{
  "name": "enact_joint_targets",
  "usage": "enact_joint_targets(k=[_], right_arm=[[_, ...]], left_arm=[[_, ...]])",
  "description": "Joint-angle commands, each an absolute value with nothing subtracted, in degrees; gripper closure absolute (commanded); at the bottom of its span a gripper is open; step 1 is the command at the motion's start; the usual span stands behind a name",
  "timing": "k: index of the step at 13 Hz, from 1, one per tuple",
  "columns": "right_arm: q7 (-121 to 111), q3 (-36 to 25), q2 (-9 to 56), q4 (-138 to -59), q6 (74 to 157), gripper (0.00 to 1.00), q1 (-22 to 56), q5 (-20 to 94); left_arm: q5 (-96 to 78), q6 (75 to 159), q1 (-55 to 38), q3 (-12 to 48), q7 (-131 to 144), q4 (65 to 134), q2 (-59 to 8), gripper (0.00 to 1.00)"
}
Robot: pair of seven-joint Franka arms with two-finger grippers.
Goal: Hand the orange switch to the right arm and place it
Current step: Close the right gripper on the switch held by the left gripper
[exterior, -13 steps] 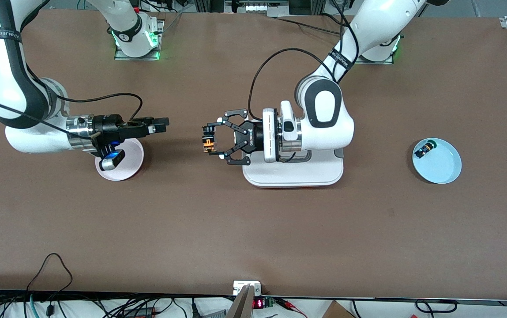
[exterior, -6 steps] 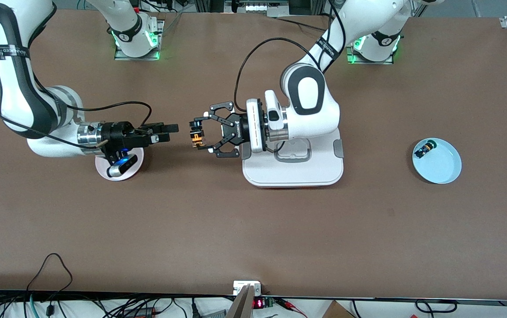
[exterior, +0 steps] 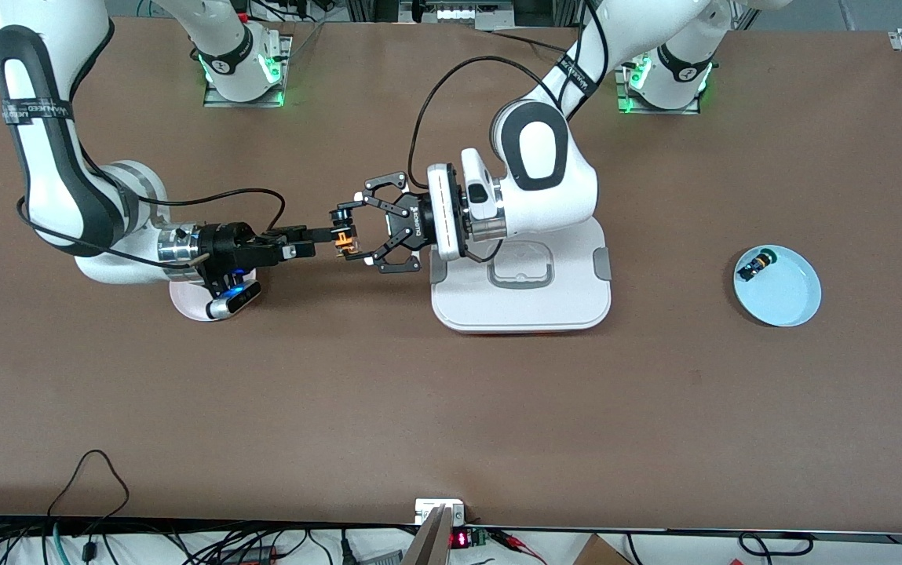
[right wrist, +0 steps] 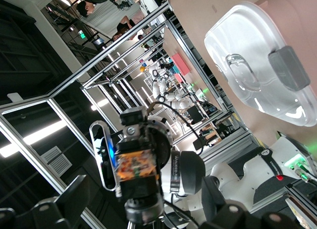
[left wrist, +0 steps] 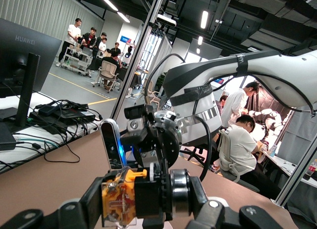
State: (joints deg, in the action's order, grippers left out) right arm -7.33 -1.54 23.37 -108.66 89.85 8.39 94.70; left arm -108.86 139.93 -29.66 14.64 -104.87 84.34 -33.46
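Note:
The orange switch (exterior: pixel 346 242) is a small black part with orange pieces. My left gripper (exterior: pixel 350 234), the wide linkage-finger one, is shut on it and holds it in the air over the bare table between the pink plate and the white tray. The left wrist view shows the switch (left wrist: pixel 119 199) clamped in my left gripper (left wrist: pixel 146 201). My right gripper (exterior: pixel 323 234), the slim black pincer, points at the switch with its tips right at it. In the right wrist view my right gripper (right wrist: pixel 143 187) is open and the switch (right wrist: pixel 133 167) shows between its fingers.
A pink plate (exterior: pixel 188 308) lies under the right wrist. A white tray (exterior: pixel 521 302) lies under the left arm. A light blue plate (exterior: pixel 788 302) toward the left arm's end holds a small black switch with blue and green parts (exterior: pixel 753 267).
Both arms have moved toward each other. The gap between the right gripper's tips and the switch has closed. The left gripper still holds the switch.

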Motion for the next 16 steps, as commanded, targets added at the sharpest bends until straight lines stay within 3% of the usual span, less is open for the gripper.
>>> enact_joint_targets(k=[1, 16], right_arm=[[-8.4, -1.5, 23.6, -107.6, 90.3, 0.00, 9.1, 95.9], [-11.3, -1.4, 23.6, -105.8, 89.9, 0.00, 12.3, 96.6]], left_arm=[[-110.9, 141.1, -30.2, 14.3, -105.3, 84.5, -32.1, 1.00], [-110.9, 141.1, -30.1, 14.3, -105.4, 84.5, -31.9, 1.00]])
